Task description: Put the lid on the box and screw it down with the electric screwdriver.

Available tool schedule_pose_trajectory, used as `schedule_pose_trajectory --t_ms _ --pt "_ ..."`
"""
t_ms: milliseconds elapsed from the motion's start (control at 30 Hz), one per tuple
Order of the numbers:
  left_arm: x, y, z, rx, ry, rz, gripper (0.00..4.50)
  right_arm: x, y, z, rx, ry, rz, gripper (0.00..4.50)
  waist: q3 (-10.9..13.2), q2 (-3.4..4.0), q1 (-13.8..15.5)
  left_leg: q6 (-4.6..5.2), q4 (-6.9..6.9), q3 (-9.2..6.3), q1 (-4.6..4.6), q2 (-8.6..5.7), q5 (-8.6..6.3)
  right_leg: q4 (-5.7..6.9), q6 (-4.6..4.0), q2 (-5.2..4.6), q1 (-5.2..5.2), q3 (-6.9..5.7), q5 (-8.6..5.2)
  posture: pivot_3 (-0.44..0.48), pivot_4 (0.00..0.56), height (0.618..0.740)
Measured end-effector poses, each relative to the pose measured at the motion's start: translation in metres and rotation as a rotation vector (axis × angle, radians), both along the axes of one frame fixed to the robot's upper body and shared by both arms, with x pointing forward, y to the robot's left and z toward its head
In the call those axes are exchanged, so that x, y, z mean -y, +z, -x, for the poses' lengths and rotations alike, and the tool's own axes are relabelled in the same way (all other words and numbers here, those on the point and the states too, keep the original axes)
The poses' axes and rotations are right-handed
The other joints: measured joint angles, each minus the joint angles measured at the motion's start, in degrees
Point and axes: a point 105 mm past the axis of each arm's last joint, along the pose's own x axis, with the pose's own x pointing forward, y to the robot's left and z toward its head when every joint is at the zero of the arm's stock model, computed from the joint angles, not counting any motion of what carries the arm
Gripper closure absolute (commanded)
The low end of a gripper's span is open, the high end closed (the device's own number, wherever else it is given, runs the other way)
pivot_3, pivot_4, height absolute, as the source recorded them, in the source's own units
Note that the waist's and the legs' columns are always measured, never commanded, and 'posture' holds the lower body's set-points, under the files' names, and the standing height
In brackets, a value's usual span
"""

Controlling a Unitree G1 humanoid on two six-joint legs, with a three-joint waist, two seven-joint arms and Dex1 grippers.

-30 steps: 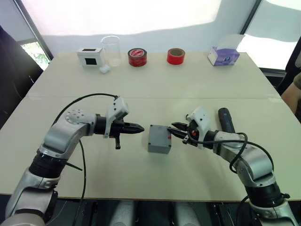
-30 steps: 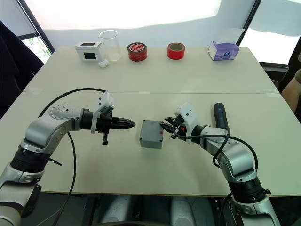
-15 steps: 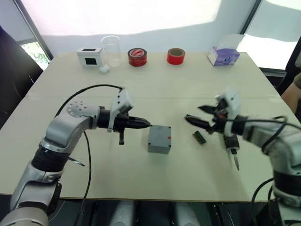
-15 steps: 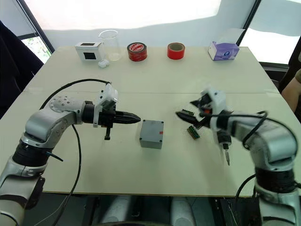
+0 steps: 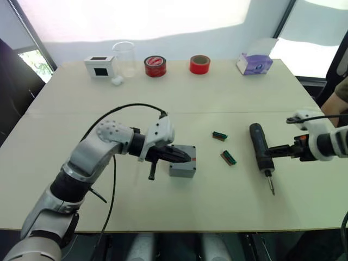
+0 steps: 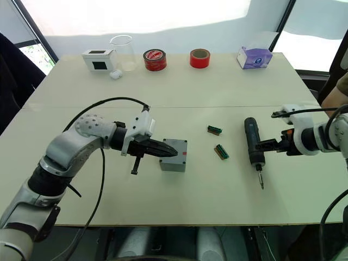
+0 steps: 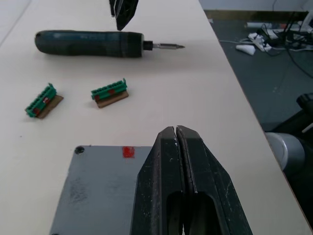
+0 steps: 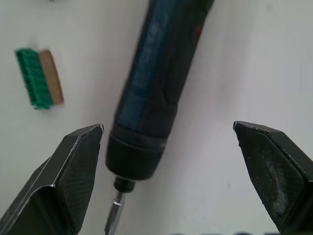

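Note:
The grey box [image 5: 182,166] sits mid-table with a red mark on its right side. Its top is flat with a corner screw hole [image 7: 79,150], so the lid [image 7: 98,186] appears seated on it. My left gripper [image 5: 185,157] is shut and empty, its fingertips [image 7: 168,139] over the box's top. The black electric screwdriver [image 5: 260,151] lies on the table to the right, bit pointing toward me. My right gripper [image 5: 273,150] is open a little above the table just right of it, its fingers [image 8: 80,161] spread on either side of the bit end without touching.
Two green terminal blocks [image 5: 219,135] [image 5: 229,157] lie between box and screwdriver. Along the far edge stand a white box with a black face [image 5: 99,65], a clear beaker [image 5: 126,57], two red tape rolls [image 5: 155,66] [image 5: 199,63] and a purple tissue box [image 5: 254,63]. A person's arm [image 5: 340,92] is at the right edge.
My right gripper left the box's right side and swung right to the screwdriver. Two green blocks now lie on the table. My left gripper advanced right onto the box.

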Motion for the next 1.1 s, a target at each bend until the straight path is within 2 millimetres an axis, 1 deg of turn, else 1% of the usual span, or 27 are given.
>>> schedule_pose_trajectory --t_ms 33,167,267,400,600,700,733,767,867,900,1100 --pt "0.001 0.0 0.0 0.0 0.001 0.002 4.5 0.002 -0.003 -0.001 -0.006 0.005 0.006 0.04 0.0 0.0 -0.03 0.0 0.0 0.0 0.0 0.0 0.0 0.0 0.0 0.01 0.0 0.0 0.0 0.0 0.15 0.74" --pt "0.002 -0.001 0.001 0.001 0.009 0.01 4.5 0.005 -0.006 -0.007 -0.017 0.005 -0.016 0.04 0.0 0.0 -0.03 0.01 0.01 0.01 0.01 0.0 0.0 -0.01 0.02 0.01 0.02 0.0 0.01 0.0 0.15 0.74" --pt "0.002 -0.005 0.002 -0.007 0.026 0.013 4.5 -0.002 -0.01 -0.015 -0.037 0.036 -0.027 0.04 0.0 0.0 -0.03 0.0 0.01 0.01 0.01 0.0 0.0 -0.01 0.02 0.01 0.01 0.0 0.01 0.0 0.15 0.74" --pt "0.001 -0.006 0.003 -0.004 0.039 0.014 4.5 -0.007 -0.022 -0.016 -0.085 0.077 -0.021 0.04 0.0 0.0 0.27 0.0 0.01 -0.01 -0.01 -0.02 0.0 -0.02 0.02 0.0 0.02 -0.02 0.01 0.0 0.15 0.74" --pt "0.001 -0.007 0.003 -0.003 0.056 0.015 4.5 -0.008 -0.023 -0.019 -0.101 0.102 -0.019 0.04 0.0 -0.02 0.05 0.0 0.03 -0.02 0.02 -0.02 0.0 -0.03 0.02 0.0 0.05 -0.03 0.01 0.0 0.15 0.74" --pt "0.001 -0.007 0.003 -0.006 0.061 0.013 4.5 -0.01 -0.025 -0.02 -0.109 0.124 -0.006 0.77 -0.01 -0.03 0.03 0.0 0.03 -0.02 0.03 -0.02 0.0 -0.02 0.02 0.01 0.06 -0.03 0.01 0.0 0.15 0.74" --pt "0.001 -0.007 0.003 -0.007 0.061 0.014 4.5 -0.01 -0.026 -0.02 -0.112 0.128 0.007 1.22 -0.01 -0.03 0.03 0.0 0.03 -0.02 0.03 -0.02 0.0 -0.02 0.02 0.01 0.06 -0.03 0.01 0.0 0.15 0.74" --pt "0.001 -0.007 0.002 -0.006 0.062 0.014 4.5 -0.009 -0.027 -0.02 -0.116 0.137 0.017 1.49 -0.01 -0.03 0.03 0.0 0.03 -0.02 0.03 -0.02 0.0 -0.02 0.02 0.01 0.06 -0.03 0.01 0.0 0.15 0.74" --pt "0.001 -0.007 0.002 -0.005 0.065 0.015 4.5 -0.013 -0.028 -0.02 -0.123 0.157 0.008 2.56 -0.01 -0.03 0.03 0.0 0.03 -0.03 0.03 -0.01 0.0 -0.02 0.02 0.02 0.05 -0.03 0.01 0.0 0.15 0.74" --pt "0.001 -0.007 0.002 -0.005 0.066 0.015 4.5 -0.013 -0.028 -0.02 -0.125 0.156 0.01 2.67 -0.01 -0.03 0.04 0.0 0.03 -0.03 0.03 -0.01 0.0 -0.02 0.02 0.02 0.05 -0.04 0.01 0.0 0.15 0.74" --pt "0.0 -0.007 0.001 -0.005 0.073 0.018 4.5 -0.012 -0.028 -0.02 -0.127 0.152 0.014 2.67 -0.01 -0.03 0.07 -0.01 0.03 -0.03 0.03 -0.01 0.0 -0.02 0.02 0.01 0.06 -0.03 0.01 0.0 0.15 0.74"
